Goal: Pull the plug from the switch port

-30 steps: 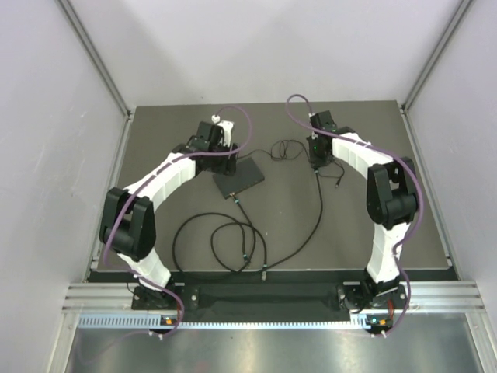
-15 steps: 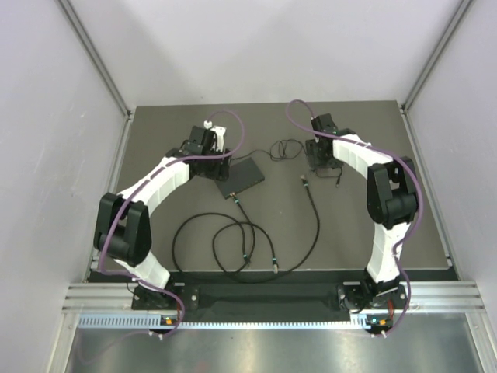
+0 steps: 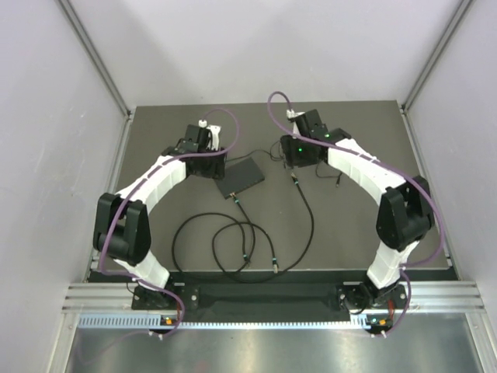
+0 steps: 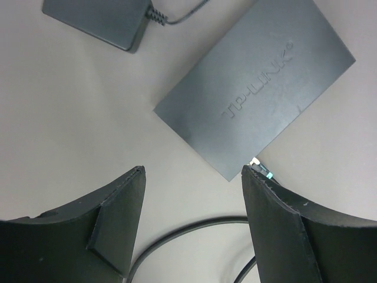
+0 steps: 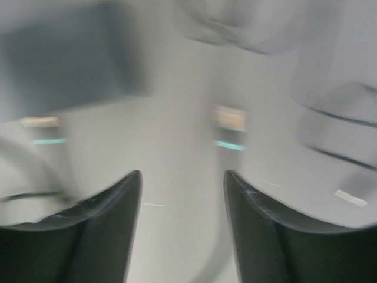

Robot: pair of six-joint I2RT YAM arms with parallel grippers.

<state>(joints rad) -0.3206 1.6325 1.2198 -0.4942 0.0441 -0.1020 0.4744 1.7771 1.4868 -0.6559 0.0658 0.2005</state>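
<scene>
Currently the switch (image 3: 240,177) lies flat on the dark table (image 3: 155,116), a little left of centre, turned at an angle. In the left wrist view its top face (image 4: 259,88) carries embossed TP-LINK lettering. One plug (image 4: 260,171) sits at the switch's near corner, clear-bodied with a teal band. From above, the same plug (image 3: 234,196) is at the near edge of the switch, and its black cable (image 3: 217,233) loops over the near half of the table.

The left gripper (image 3: 210,162) hangs just beside the switch's left edge. Its fingers (image 4: 112,224) are spread wide with nothing held between them; the gripper (image 4: 193,171) touches nothing.

The right gripper (image 3: 298,159) is right of the switch, apart from it. A loose cable end (image 3: 293,179) lies on the table just near of this gripper, clear of the switch. The right wrist view is heavily motion-blurred; its fingers (image 5: 112,224) stand apart with nothing held. A pale connector with a teal band (image 5: 230,121) shows ahead of them, detail unreadable.

A dark power adapter (image 4: 97,17) lies beyond the left gripper, apart from the switch.
</scene>
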